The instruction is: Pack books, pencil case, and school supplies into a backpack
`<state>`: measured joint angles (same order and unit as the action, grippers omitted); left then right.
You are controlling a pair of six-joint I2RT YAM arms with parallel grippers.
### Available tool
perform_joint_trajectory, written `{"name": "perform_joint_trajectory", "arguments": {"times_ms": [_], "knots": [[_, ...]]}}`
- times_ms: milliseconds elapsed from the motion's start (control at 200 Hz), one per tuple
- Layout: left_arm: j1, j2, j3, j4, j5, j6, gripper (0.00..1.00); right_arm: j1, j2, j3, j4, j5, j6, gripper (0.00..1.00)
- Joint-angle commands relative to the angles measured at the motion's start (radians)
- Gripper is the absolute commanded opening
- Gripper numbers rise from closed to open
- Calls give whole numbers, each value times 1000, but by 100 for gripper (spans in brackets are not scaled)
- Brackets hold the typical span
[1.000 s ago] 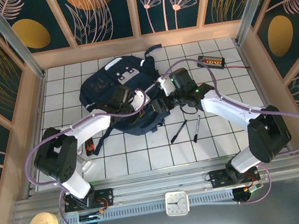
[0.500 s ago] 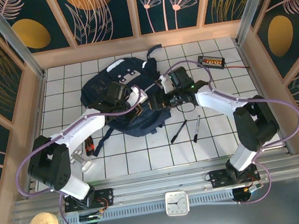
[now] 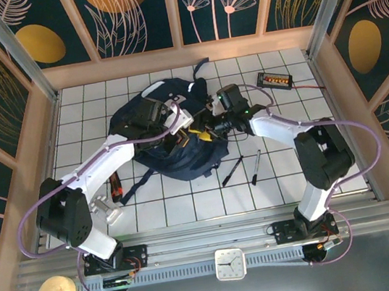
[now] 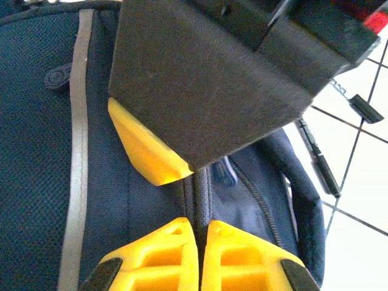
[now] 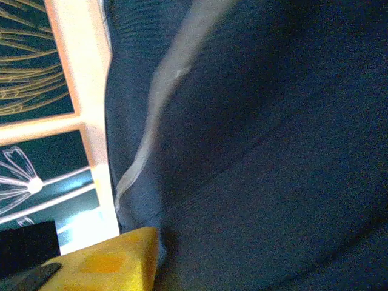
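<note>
The navy backpack [image 3: 140,124] lies at the middle of the tiled table, its pale stripe [image 4: 77,121] running up the left wrist view. My left gripper [image 3: 181,139] [image 4: 199,227] is shut on a raised seam of the backpack's fabric. My right gripper [image 3: 206,133] meets it from the right. One of its yellow fingers [image 5: 109,264] presses into the backpack cloth [image 5: 273,151] and the other is hidden. Two dark pens [image 3: 232,171] [image 3: 256,167] lie on the tiles right of the backpack, apart from both grippers; one pen [image 4: 321,167] shows past the bag's edge. The books and pencil case are out of view.
A black box with orange lights [image 3: 275,78] and its cable sit at the back right. A small dark and red object [image 3: 117,190] lies by the left arm near the front left. Wooden walls [image 3: 49,101] fence the table on three sides.
Both grippers have moved farther back over the backpack and closer together. The left arm has stretched out. The right gripper has turned against the fabric.
</note>
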<state>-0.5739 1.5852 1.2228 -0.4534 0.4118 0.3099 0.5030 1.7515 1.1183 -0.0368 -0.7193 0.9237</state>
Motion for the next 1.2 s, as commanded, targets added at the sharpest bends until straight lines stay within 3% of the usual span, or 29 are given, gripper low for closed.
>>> {"name": "perform_joint_trajectory", "arguments": {"times_ms": [0,210,380,555,761,1041,1196], "knots": [[-17,-85,7,31,186,-16,0,-22,72,-15,125,68,46,31],[-15,-66,8,16,125,-10,0,-13,-27,-29,60,62,-125,52],[-15,-50,20,36,127,-23,0,-9,-126,-143,73,72,-250,60],[-14,-46,-4,22,107,-21,0,13,-157,-220,122,83,-428,60],[-10,-81,-42,20,50,-24,0,79,-174,-295,235,219,-734,60],[-4,-117,-87,24,23,-37,0,101,-105,-210,149,405,-871,57],[-4,-120,-101,21,15,-32,0,105,-87,-191,118,426,-926,47]]}}
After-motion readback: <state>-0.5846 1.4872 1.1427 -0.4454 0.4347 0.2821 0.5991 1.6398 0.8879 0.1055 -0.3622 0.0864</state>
